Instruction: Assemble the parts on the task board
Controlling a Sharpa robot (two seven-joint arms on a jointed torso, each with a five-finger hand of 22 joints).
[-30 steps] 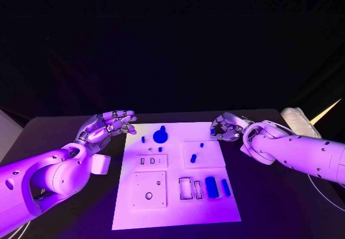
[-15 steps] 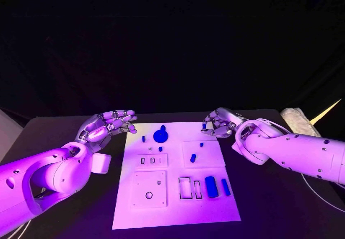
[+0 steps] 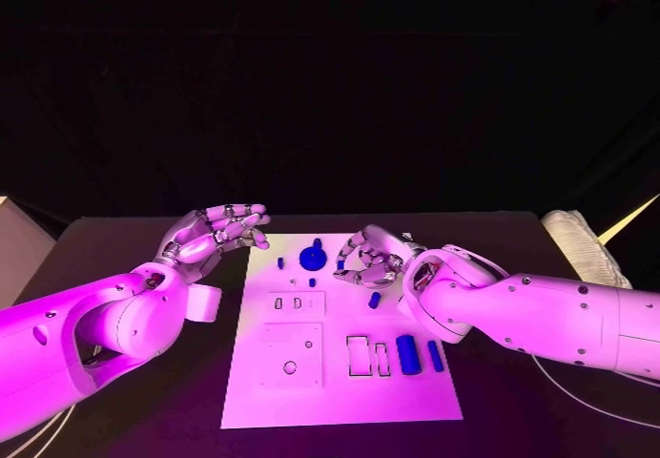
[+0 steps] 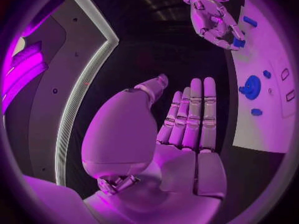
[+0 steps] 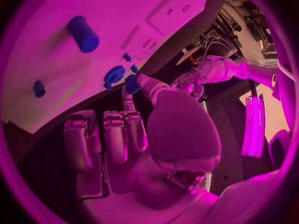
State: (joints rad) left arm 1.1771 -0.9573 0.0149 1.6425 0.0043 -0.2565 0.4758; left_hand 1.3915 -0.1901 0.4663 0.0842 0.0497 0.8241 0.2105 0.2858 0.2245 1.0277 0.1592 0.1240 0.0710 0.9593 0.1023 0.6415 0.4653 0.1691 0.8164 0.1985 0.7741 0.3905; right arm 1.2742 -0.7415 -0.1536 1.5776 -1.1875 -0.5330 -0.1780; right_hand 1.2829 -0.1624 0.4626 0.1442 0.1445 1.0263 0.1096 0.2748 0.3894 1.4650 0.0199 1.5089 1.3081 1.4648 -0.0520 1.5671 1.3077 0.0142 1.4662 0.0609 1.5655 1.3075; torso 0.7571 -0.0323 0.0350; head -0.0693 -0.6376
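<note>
The task board lies in the lower centre of the head view, reaching almost to the frame's bottom. Several parts are spread over it: a round blue piece near its upper edge, a small peg at mid-board, and a thick cylinder with a thinner bar beside two outlined slots at lower right. Most recesses look unfilled (the square plate at lower left shows only holes), so I judge the assembly barely begun, with nearly every part yet to seat.

The right hand hangs over the board's upper middle, fingers curled, and appears to pinch a small blue part at its fingertips, close beside the round piece. The left hand hovers off the board's upper-left corner, fingers together but loosely extended, holding nothing.

Bare table flanks both long edges, giving the arms room; the tight spot is around the round piece.
</note>
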